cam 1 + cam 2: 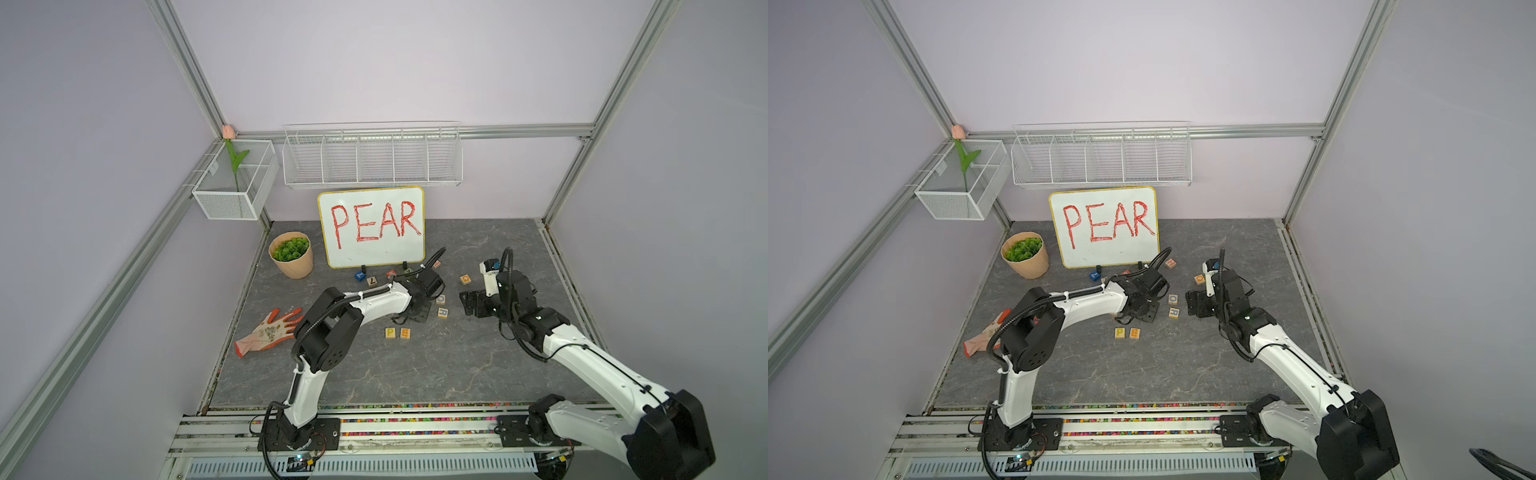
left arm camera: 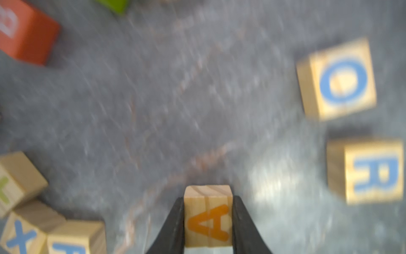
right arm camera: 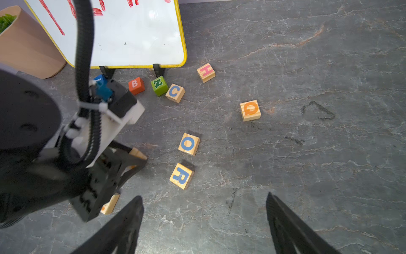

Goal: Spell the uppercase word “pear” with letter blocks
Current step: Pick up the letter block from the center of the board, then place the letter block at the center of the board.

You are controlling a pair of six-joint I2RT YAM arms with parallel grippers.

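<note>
My left gripper (image 2: 208,199) is shut on the orange A block (image 2: 208,217), its black fingers pressed against two opposite sides. In both top views this gripper (image 1: 417,313) points down at mid-table and hides the A. The yellow P block (image 1: 390,332) and the orange E block (image 1: 405,333) lie side by side just in front of it. The blue R block (image 3: 182,176) lies to its right, behind and right of the E. My right gripper (image 3: 203,196) hovers open and holds nothing, right of the R block.
A whiteboard (image 1: 372,226) reading PEAR stands at the back. Loose blocks lie before it: O (image 3: 189,144), C (image 3: 175,92), green N (image 3: 159,85), red B (image 3: 136,85), H (image 3: 205,72), Q (image 3: 250,110). A plant pot (image 1: 291,255) and a glove (image 1: 270,332) sit on the left.
</note>
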